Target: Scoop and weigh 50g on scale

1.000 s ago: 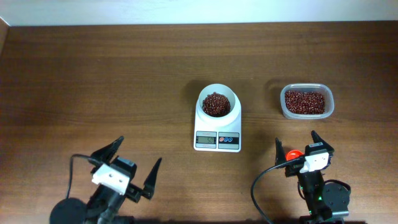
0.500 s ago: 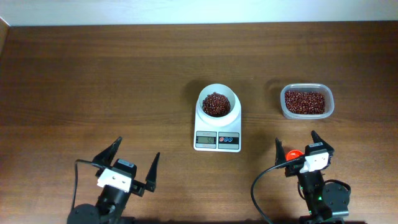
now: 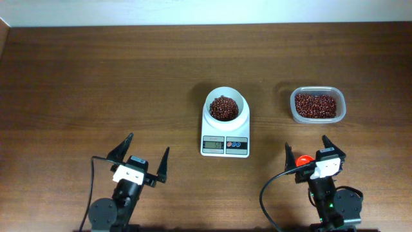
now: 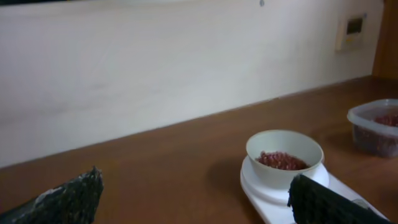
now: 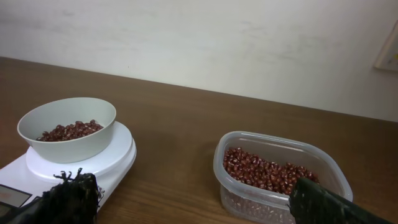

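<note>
The white scale (image 3: 224,134) stands mid-table with a round white bowl (image 3: 224,96) on top, holding a small heap of red-brown beans (image 3: 223,107). Its display (image 3: 213,145) faces the front edge. In the left wrist view the scale (image 4: 261,186) and beans (image 4: 283,160) lie ahead to the right. My left gripper (image 3: 150,142) hovers open and empty at the front left, well clear of the scale. My right gripper (image 3: 306,141) is open and empty at the front right; between its fingers I see the scale (image 5: 115,163) on the left.
A clear plastic tub (image 3: 317,118) of more beans (image 3: 315,105) sits right of the scale, just beyond the right gripper; the right wrist view shows the tub (image 5: 249,193) close ahead. A small red object (image 3: 305,159) shows between the right finger bases; I cannot tell what it is.
The left arm has come down and straightened, so its open gripper now points toward the table's back. The right arm, scale and tub have not moved.
</note>
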